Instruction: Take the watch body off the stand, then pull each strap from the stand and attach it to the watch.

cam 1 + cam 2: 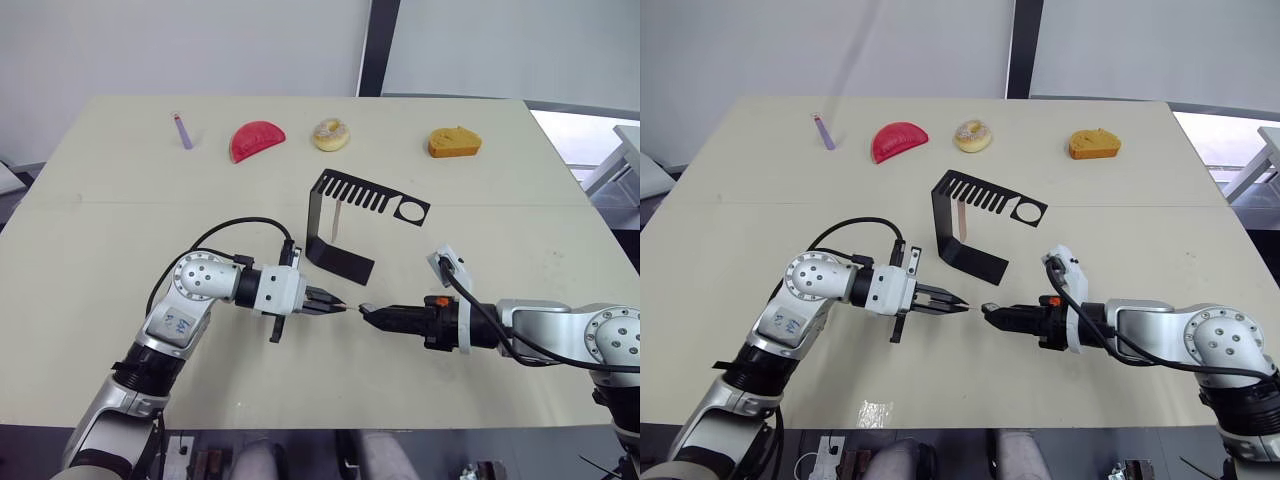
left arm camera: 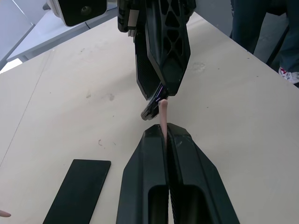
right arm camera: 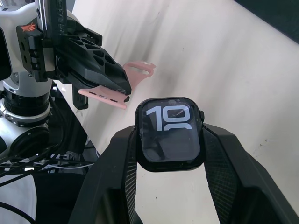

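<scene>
The watch body (image 3: 168, 127), black with light digits on its screen, sits clamped between the fingers of my right gripper (image 1: 366, 310), which is shut on it well above the table. Facing it from the left, my left gripper (image 1: 340, 305) is shut on a pale pink strap (image 2: 162, 114). The strap's end pokes out of the fingertips toward the watch, a small gap away. Behind both grippers stands the black stand (image 1: 340, 258). Another pale strap (image 1: 338, 216) hangs from its comb-slotted top arm.
Along the far side of the table (image 1: 120, 330) lie a purple stick (image 1: 183, 131), a red half-round piece (image 1: 257, 139), a doughnut (image 1: 331, 133) and an orange-yellow object (image 1: 454, 142). The table's front edge runs just below the arms.
</scene>
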Motion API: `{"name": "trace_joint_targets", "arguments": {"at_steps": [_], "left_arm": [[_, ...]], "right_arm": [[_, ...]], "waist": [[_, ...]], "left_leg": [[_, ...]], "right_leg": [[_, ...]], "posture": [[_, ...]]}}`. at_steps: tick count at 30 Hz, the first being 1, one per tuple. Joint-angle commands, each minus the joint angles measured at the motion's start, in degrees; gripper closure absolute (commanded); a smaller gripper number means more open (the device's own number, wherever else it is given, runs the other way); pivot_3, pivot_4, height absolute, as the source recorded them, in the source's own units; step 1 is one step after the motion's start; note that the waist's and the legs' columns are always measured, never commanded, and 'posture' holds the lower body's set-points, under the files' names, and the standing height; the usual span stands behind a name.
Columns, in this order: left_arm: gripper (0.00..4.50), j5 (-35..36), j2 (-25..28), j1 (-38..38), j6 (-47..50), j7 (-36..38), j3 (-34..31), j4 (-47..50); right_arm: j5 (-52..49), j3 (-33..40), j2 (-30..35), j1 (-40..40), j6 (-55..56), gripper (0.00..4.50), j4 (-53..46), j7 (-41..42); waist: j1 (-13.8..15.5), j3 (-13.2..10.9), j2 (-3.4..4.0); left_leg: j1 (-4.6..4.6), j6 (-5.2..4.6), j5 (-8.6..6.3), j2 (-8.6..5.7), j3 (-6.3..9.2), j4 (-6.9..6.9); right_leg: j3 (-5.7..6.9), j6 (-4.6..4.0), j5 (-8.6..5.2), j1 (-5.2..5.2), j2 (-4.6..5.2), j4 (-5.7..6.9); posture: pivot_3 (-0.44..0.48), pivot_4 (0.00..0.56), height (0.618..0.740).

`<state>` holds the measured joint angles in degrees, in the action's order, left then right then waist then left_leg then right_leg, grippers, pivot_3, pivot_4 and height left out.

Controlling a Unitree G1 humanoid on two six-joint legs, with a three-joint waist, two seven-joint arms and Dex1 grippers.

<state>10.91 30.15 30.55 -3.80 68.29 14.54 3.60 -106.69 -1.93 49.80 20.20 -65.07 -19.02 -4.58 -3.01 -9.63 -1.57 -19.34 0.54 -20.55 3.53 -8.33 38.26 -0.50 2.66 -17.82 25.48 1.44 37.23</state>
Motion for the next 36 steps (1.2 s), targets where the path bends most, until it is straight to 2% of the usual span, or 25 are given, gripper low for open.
{"name": "trace_joint_targets", "arguments": {"at_steps": [1, 36], "left_arm": [[4.50, -0.1, -0.2, 0.5, -0.1, -0.6, 0.1, 1.0], [4.50, -0.1, -0.4, 0.5, 0.7, -1.1, 0.3, 1.3]], "right_arm": [[-1.6, 0.4, 0.8, 0.3, 0.7, 2.98, -2.1, 1.4], [-1.4, 0.8, 1.1, 0.8, 1.1, 2.98, -0.7, 1.4]], "waist": [[0.0, 0.0, 0.00], [0.0, 0.0, 0.00]], "left_leg": [[0.00, 0.00, 0.00, 0.00, 0.00, 0.00], [-0.01, 0.00, 0.00, 0.00, 0.00, 0.00]], "right_leg": [[0.00, 0.00, 0.00, 0.00, 0.00, 0.00], [0.00, 0.00, 0.00, 0.00, 0.00, -0.01]], "posture": [[0.000, 0.150, 0.737], [0.000, 0.150, 0.737]]}}
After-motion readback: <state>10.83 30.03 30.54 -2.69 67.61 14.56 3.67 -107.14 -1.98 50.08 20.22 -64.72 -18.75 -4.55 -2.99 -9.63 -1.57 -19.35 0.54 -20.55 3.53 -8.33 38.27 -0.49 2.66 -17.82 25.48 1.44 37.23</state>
